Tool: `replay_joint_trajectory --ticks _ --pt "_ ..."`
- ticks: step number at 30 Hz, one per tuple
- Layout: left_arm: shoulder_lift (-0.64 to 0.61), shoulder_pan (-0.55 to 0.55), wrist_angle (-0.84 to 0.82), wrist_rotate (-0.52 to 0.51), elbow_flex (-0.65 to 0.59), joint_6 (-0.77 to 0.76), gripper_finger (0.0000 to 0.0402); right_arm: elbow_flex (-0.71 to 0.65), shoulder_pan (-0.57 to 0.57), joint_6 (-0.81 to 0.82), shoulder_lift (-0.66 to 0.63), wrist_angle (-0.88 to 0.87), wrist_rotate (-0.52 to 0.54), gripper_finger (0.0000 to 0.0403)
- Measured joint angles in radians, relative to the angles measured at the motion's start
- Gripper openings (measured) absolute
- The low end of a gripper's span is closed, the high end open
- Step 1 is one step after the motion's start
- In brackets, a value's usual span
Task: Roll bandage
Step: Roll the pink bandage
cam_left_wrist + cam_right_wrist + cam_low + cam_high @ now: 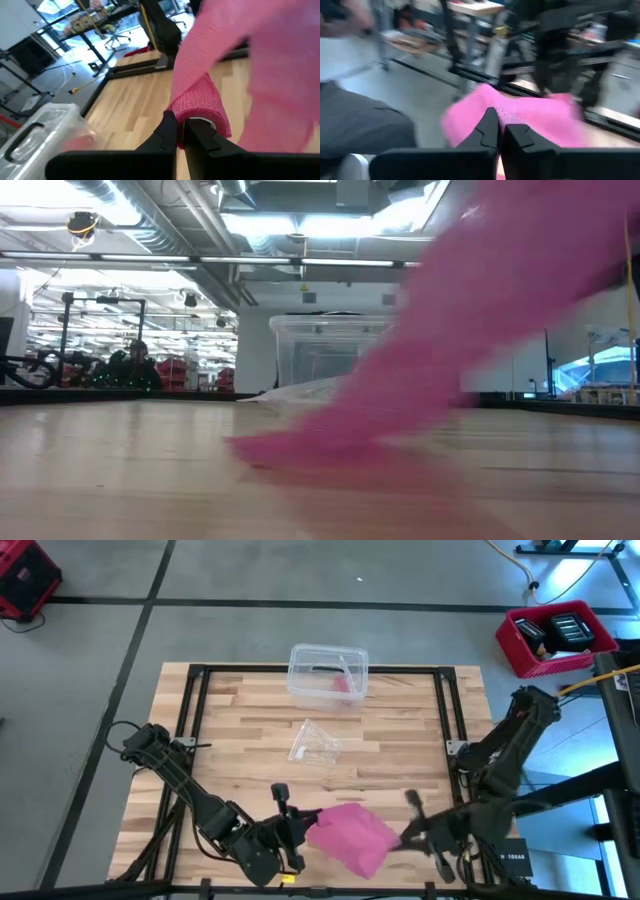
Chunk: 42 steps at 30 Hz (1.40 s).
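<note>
Between my two grippers: bandage (350, 835), pink, partly rolled, loose band spread wide | left gripper (181, 131) fingers clamped on the roll | right gripper (501, 131) fingers pinching the loose end

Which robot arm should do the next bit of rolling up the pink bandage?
Probably the left: its tool pinches the rolled end of the bandage, so it could turn it. The right tool holds the loose end.

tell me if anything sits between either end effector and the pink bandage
Nothing visible does. The left end effector is shut on the rolled end of the bandage, and the right end effector is shut on its loose fabric. The clear box and plastic wrapper lie farther up the table.
</note>
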Motion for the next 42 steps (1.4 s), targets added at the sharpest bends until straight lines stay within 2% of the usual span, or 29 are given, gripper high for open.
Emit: replay_joint_trajectory --ticks 3,7,11,15,17,24,27,30,34,38,42 --pt "0.003 -0.024 -0.008 0.033 -0.019 -0.002 0.0005 0.102 0.030 0.001 -0.022 -0.178 0.164 0.0005" --pt "0.006 -0.066 0.031 0.050 -0.030 0.035 0.0003 0.186 0.027 0.060 -0.055 -0.391 0.316 0.0005" --pt "0.006 -0.116 0.190 0.073 -0.030 0.158 0.0005 0.191 -0.031 0.182 -0.090 -0.582 0.346 0.0003" --pt "0.005 -0.169 0.437 0.084 -0.030 0.414 0.0003 0.143 -0.101 0.311 -0.098 -0.731 0.289 0.0003" --pt "0.004 -0.188 0.549 0.084 -0.025 0.544 0.0003 0.093 -0.128 0.325 -0.098 -0.728 0.240 0.0002" --pt "0.001 -0.201 0.980 -0.080 0.012 1.079 0.0004 -0.142 -0.183 0.277 -0.094 -0.393 -0.036 0.0002" --pt "0.000 -0.184 1.097 -0.103 0.019 1.241 0.0004 -0.209 -0.182 0.272 -0.090 -0.250 -0.107 0.0006" --pt "0.000 -0.160 1.116 -0.104 0.024 1.277 0.0009 -0.226 -0.182 0.318 -0.078 -0.189 -0.108 0.0026" --pt "0.000 -0.136 1.087 -0.103 0.024 1.246 0.0009 -0.190 -0.181 0.348 -0.082 -0.209 -0.082 0.0088" --pt "0.000 -0.124 1.036 -0.111 0.024 1.202 0.0005 -0.066 -0.181 0.352 -0.113 -0.362 -0.094 0.0167" --pt "0.000 -0.124 1.014 -0.122 0.024 1.183 0.0008 0.087 -0.181 0.428 -0.130 -0.598 -0.201 0.0234"
